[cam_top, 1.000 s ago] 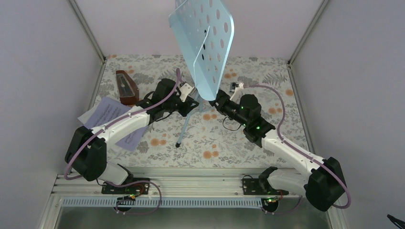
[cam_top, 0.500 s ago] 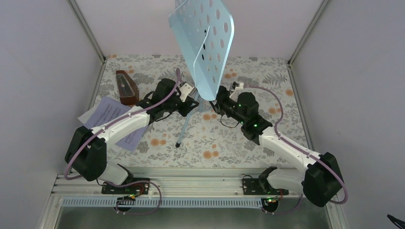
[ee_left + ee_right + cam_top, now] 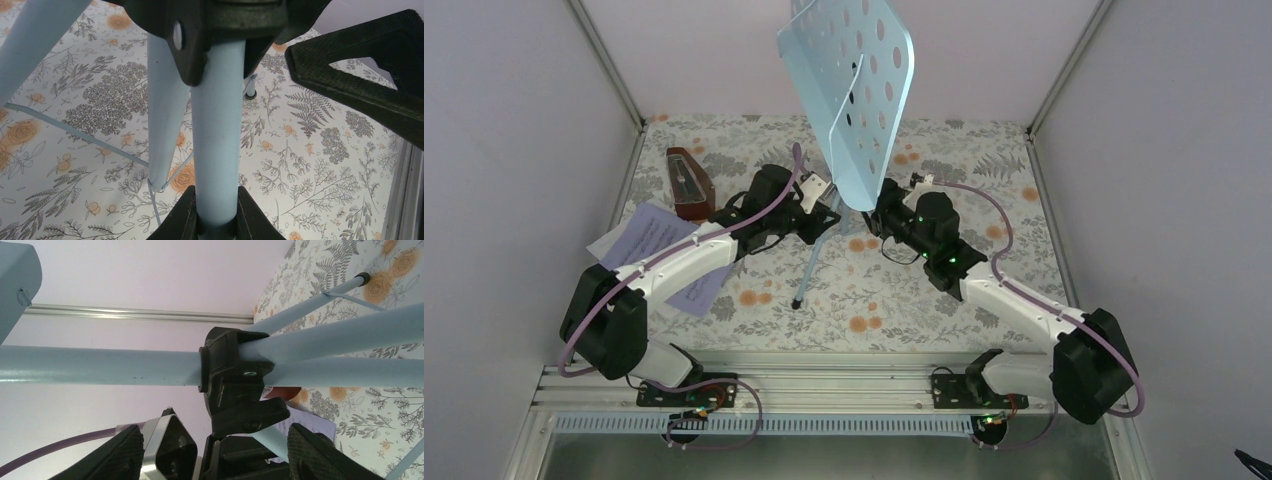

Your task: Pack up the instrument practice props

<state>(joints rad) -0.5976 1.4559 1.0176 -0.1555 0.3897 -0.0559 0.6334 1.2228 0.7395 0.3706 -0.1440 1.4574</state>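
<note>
Fingers [image 3: 186, 220] of my left gripper [image 3: 216, 222] pinch the music stand [image 3: 849, 90] pole tight between them; my right gripper [image 3: 220, 452] stands open, jaws apart, the stand's black collar [image 3: 235, 375] just ahead.

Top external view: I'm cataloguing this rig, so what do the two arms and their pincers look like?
The left arm and right arm match: white tubular links, chunky black joint housings, and a lilac cable looped along each. Green lights glow near the right arm's wrist. The left pincer and right pincer are black, with rough-textured fingers.
</note>
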